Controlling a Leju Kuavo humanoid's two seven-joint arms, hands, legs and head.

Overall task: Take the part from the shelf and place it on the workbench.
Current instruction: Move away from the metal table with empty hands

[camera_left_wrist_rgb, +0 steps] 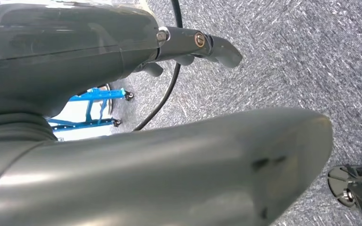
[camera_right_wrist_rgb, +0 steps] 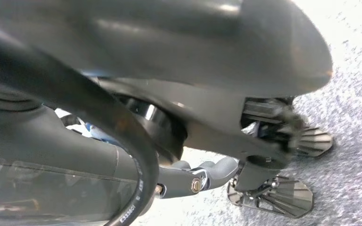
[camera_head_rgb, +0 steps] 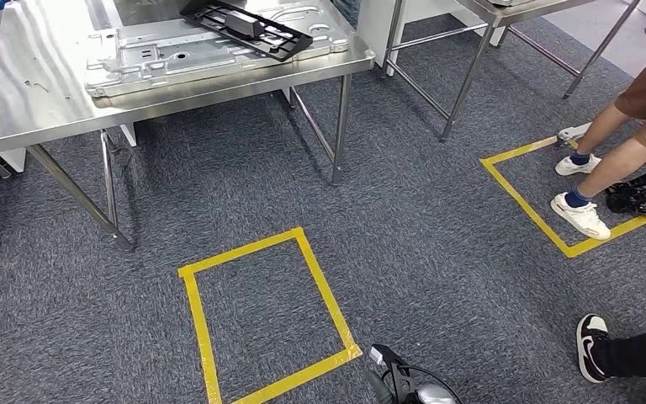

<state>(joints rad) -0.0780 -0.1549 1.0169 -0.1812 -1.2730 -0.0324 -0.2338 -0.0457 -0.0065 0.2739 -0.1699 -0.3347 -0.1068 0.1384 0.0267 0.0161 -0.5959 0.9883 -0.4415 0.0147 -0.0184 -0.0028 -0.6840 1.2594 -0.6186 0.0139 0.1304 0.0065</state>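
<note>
A black, frame-like part [camera_head_rgb: 248, 27] lies on a silver stamped metal panel [camera_head_rgb: 193, 50] on the steel workbench [camera_head_rgb: 17, 93] at the upper left of the head view. My left hand [camera_left_wrist_rgb: 179, 155] hangs over the grey carpet. Its thick thumb lies close to the camera and its darker fingers [camera_left_wrist_rgb: 217, 47] stretch out with nothing in them. My right hand [camera_right_wrist_rgb: 179, 56] also hangs over the carpet, fingers [camera_right_wrist_rgb: 212, 172] apart and holding nothing.
A yellow tape square [camera_head_rgb: 261, 320] marks the carpet in front of the workbench. A person in white shoes [camera_head_rgb: 580, 215] stands in a second tape square [camera_head_rgb: 521, 189] at the right. Another person's black shoe [camera_head_rgb: 593, 341] is at the lower right. A second steel table [camera_head_rgb: 471, 67] stands behind. A blue frame [camera_left_wrist_rgb: 94, 108] stands nearby.
</note>
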